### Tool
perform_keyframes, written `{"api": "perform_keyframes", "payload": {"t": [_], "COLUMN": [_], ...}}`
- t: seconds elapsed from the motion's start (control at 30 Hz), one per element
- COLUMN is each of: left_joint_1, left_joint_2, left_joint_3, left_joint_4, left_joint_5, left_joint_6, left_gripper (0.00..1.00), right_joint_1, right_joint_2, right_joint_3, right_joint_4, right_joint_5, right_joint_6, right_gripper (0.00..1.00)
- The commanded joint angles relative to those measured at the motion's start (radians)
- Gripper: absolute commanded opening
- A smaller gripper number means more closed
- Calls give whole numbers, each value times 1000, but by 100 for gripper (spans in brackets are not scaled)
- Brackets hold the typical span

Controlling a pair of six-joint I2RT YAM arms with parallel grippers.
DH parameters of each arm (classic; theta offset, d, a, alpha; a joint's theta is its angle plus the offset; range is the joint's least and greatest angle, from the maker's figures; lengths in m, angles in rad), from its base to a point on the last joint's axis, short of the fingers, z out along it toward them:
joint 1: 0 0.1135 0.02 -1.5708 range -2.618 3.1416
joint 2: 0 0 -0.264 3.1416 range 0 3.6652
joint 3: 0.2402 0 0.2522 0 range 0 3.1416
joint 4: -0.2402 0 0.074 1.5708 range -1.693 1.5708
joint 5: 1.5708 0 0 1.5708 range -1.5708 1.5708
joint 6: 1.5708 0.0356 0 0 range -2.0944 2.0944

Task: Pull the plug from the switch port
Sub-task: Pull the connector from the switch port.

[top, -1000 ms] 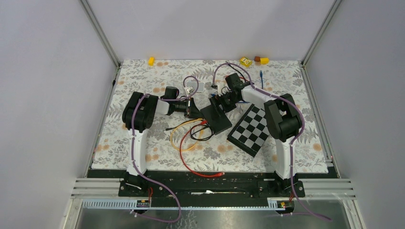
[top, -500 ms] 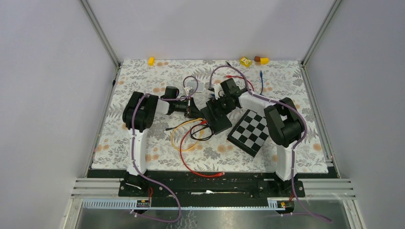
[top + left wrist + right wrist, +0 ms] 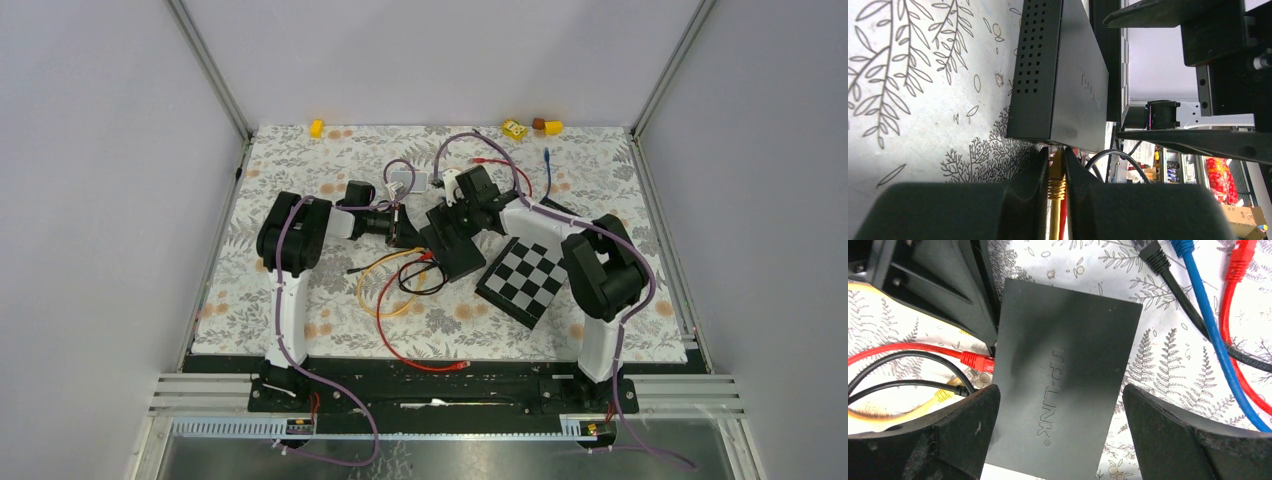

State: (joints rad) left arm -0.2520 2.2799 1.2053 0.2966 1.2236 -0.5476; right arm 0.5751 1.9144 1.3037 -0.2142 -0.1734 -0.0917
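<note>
The black TP-Link switch (image 3: 455, 248) lies mid-table; it also shows in the left wrist view (image 3: 1058, 75) and the right wrist view (image 3: 1063, 375). My left gripper (image 3: 408, 232) sits at the switch's left end, shut (image 3: 1056, 156) on a yellow plug (image 3: 1057, 175) that sits at the switch's port face. A red cable runs behind it. My right gripper (image 3: 457, 212) hovers above the switch, open (image 3: 1059, 397), its fingers astride the casing and not touching it. A red plug (image 3: 975, 360) and a black plug meet the same port side; another yellow plug lies loose, short of it.
A checkerboard (image 3: 525, 272) lies right of the switch. Red, yellow and black cables (image 3: 400, 290) loop toward the front. Loose blue (image 3: 1205, 305), red (image 3: 1228, 315) and black (image 3: 1173, 285) cables lie behind the switch. Small yellow items (image 3: 515, 128) sit at the back edge.
My right arm has turned and slightly raised its open gripper over the switch. The left gripper has stayed shut on the yellow plug at the port.
</note>
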Motion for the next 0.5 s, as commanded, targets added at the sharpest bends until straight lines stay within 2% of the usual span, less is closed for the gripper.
{"api": "perform_keyframes", "payload": {"t": [0.0, 0.47], "left_joint_1": [-10, -7], "left_joint_2": [93, 89], "left_joint_3": [-27, -26], "left_joint_4": [-85, -95], "left_joint_5": [-138, -134], "left_joint_6": [85, 102], "left_gripper": [0, 0], "right_joint_1": [35, 109], "right_joint_2": [-55, 26], "right_joint_3": [6, 53], "right_joint_4": [36, 44], "right_joint_5": [34, 140], "right_joint_6": [2, -19], "right_gripper": [100, 98]}}
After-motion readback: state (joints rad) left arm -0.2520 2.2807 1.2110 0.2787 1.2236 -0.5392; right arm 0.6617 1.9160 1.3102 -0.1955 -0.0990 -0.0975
